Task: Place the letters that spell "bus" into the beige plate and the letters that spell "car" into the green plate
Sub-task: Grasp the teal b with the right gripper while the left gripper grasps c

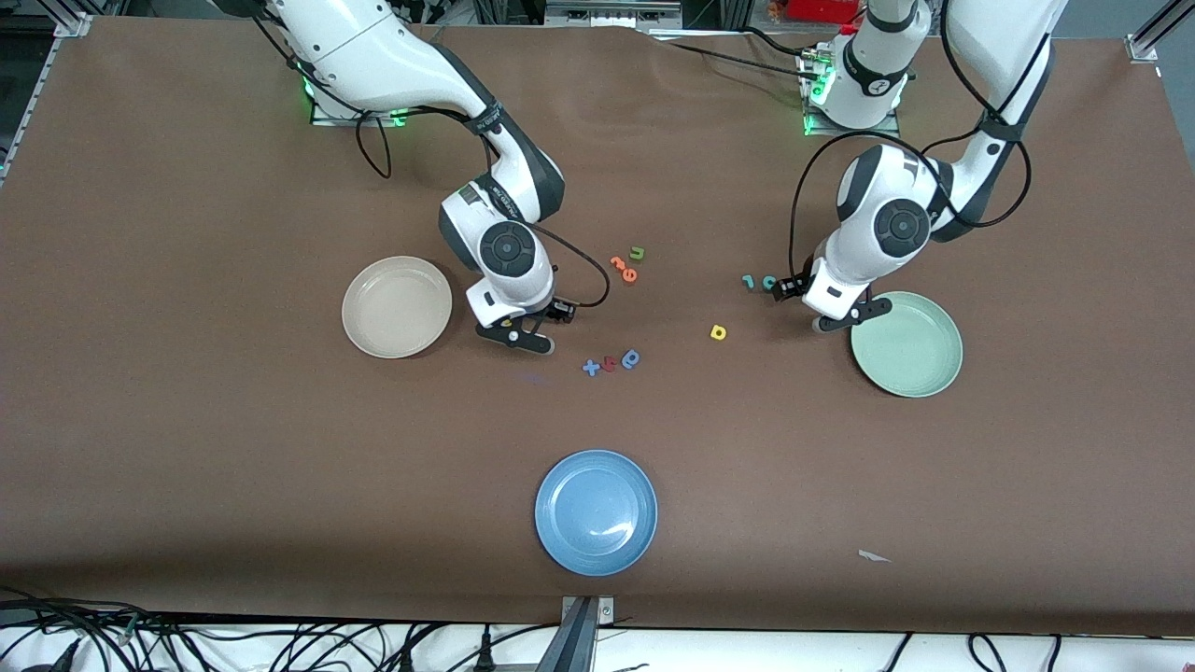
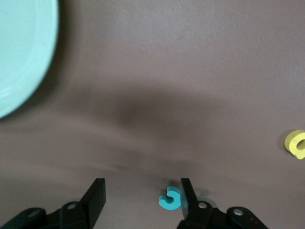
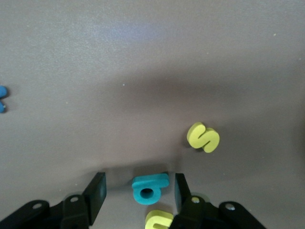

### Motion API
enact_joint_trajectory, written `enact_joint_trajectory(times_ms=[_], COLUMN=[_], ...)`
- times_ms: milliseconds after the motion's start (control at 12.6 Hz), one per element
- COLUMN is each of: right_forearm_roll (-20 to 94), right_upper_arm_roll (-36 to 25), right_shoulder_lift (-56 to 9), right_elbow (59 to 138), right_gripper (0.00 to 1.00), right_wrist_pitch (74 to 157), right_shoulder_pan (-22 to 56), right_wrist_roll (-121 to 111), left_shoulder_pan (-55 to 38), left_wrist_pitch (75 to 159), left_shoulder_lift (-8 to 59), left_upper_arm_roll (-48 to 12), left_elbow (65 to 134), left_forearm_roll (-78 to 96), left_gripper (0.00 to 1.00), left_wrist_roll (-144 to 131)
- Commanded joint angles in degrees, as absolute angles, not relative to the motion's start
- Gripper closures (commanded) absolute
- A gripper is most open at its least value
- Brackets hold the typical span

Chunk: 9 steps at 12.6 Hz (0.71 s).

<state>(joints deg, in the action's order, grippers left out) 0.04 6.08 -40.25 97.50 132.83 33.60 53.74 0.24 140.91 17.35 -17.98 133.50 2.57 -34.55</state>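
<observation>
Judging by both plates, beige (image 1: 397, 307) and green (image 1: 906, 343), lying bare, nothing is sorted yet: the right gripper (image 3: 138, 191) stands parted around the "b" (image 3: 148, 187), the left gripper (image 2: 143, 198) parted beside the "c" (image 2: 169, 199), all letters on the table.

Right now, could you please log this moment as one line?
left tool: open beside teal c | right tool: open around teal b | plates hold no letters

A round cream-beige plate (image 1: 397, 307) and a pale mint-green plate (image 1: 906, 343) sit empty on the desk. Teal "b" (image 3: 148, 187), yellow "s" (image 3: 203, 137), what looks like a yellow "u" (image 3: 158, 220), teal "c" (image 2: 170, 199) and yellow "a" (image 1: 718, 332) lie flat.
</observation>
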Motion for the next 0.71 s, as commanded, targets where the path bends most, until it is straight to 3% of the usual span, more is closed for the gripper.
enact_joint_trajectory(times_ms=[0, 633], right_forearm_roll=[-0.62, -1.67], right_upper_arm_roll=[5.8, 5.71], right_shoulder_lift=[-39.81, -39.9], right_elbow=[98.26, 99.4], right_gripper=[0.34, 0.47], right_wrist_pitch=[133.68, 133.95], right_shoulder_pan=[33.93, 33.84], right_wrist_roll=[54.23, 54.23], left_shoulder_pan=[-1.93, -4.39], left_wrist_pitch=[142.03, 142.47], left_shoulder_lift=[18.54, 20.74], left_upper_arm_roll=[-18.02, -17.93], left_elbow=[133.59, 133.51], left_forearm_roll=[3.69, 3.69], left_gripper=[0.29, 0.3], left_wrist_roll=[-36.73, -39.73])
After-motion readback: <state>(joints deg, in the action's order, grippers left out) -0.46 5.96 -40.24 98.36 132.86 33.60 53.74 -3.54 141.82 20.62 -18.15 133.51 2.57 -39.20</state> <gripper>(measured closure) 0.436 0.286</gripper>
